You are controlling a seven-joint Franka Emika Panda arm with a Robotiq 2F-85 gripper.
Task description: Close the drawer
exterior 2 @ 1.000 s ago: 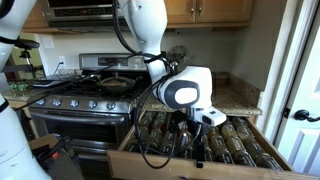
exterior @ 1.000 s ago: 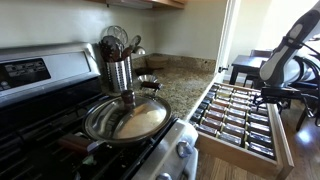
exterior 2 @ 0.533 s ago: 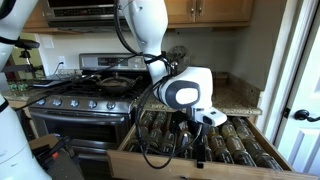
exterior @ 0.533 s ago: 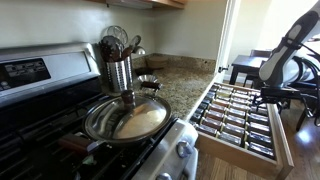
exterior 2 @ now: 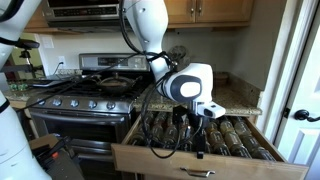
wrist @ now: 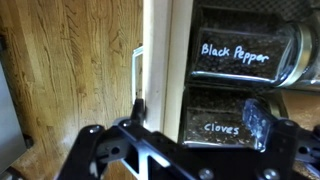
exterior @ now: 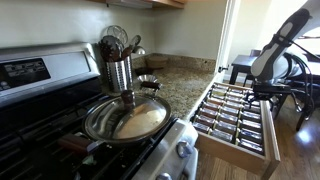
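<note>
One drawer (exterior 2: 190,160): pulled well out from under the counter, at 6 o'clock in that exterior view and at 4 o'clock in an exterior view (exterior: 284,142) taken from the stove side.
Spice jars (exterior: 235,115): rows of pale-lidded jars lying flat and filling the inside.
Gripper (wrist: 197,112): enters the wrist view from 6 o'clock, just above the drawer's pale wall (wrist: 160,60).
Fingers (wrist: 258,115): spread wide and holding nothing. One tip is over the jars at 5 o'clock; the other is beyond the wall, on the floor side, at 7 o'clock. Whether either one touches the wood cannot be told.
Wrist view only: handwritten labels on a "Black Pepper" jar (wrist: 240,50) at 1 o'clock and a "cloves" jar (wrist: 215,125) below it, with wood floor (wrist: 70,70) at 9 o'clock.
Exterior views only: the white arm (exterior 2: 145,25) coming down to the gripper (exterior 2: 196,140) over the drawer's front wall. From the stove side the gripper (exterior: 262,93) is at 3 o'clock.
Surroundings: a frying pan (exterior: 125,118) on the stove (exterior 2: 90,100), a steel utensil canister (exterior: 118,70) behind it, and a granite countertop (exterior: 185,85).
Hard to make out: the fingertips in both exterior views, dark against the jars.
</note>
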